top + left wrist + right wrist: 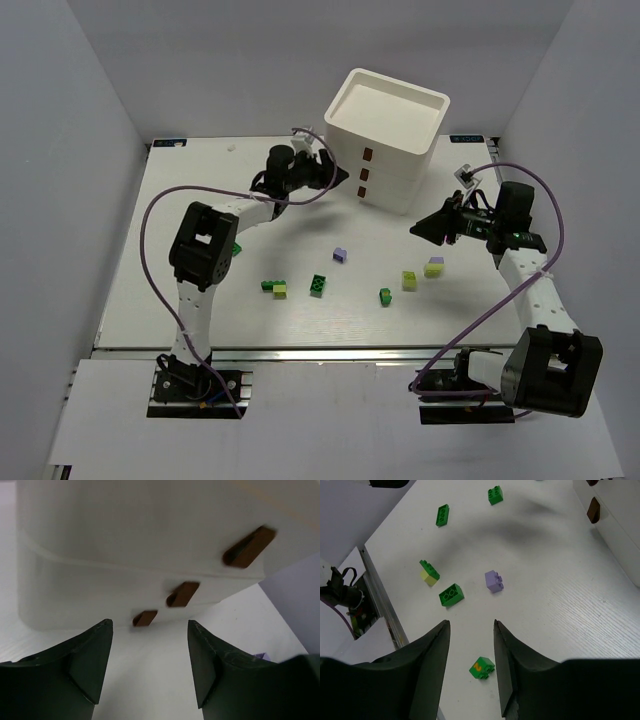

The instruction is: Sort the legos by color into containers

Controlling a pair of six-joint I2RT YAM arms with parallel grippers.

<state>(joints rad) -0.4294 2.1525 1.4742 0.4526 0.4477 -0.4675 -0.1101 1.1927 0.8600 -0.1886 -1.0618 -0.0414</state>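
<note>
The white drawer unit (385, 125) stands at the back centre, all three drawers shut, their brown handles (365, 175) facing front. My left gripper (335, 178) is open and empty just left of the handles; in the left wrist view (150, 623) it faces the lowest handle (145, 618) without touching it. My right gripper (425, 228) is open and empty, hovering right of the unit. In the right wrist view (470, 623) a dark green lego marked 2 (481, 668) lies on the table below the fingers. A purple lego (340, 255) and a dark green lego (318, 285) lie mid-table.
Other loose legos: a green and lime pair (273, 288), a dark green one (385, 296), a lime one (409, 280), a lime and purple one (434, 267), a green one by the left arm (237, 248). White walls enclose the table.
</note>
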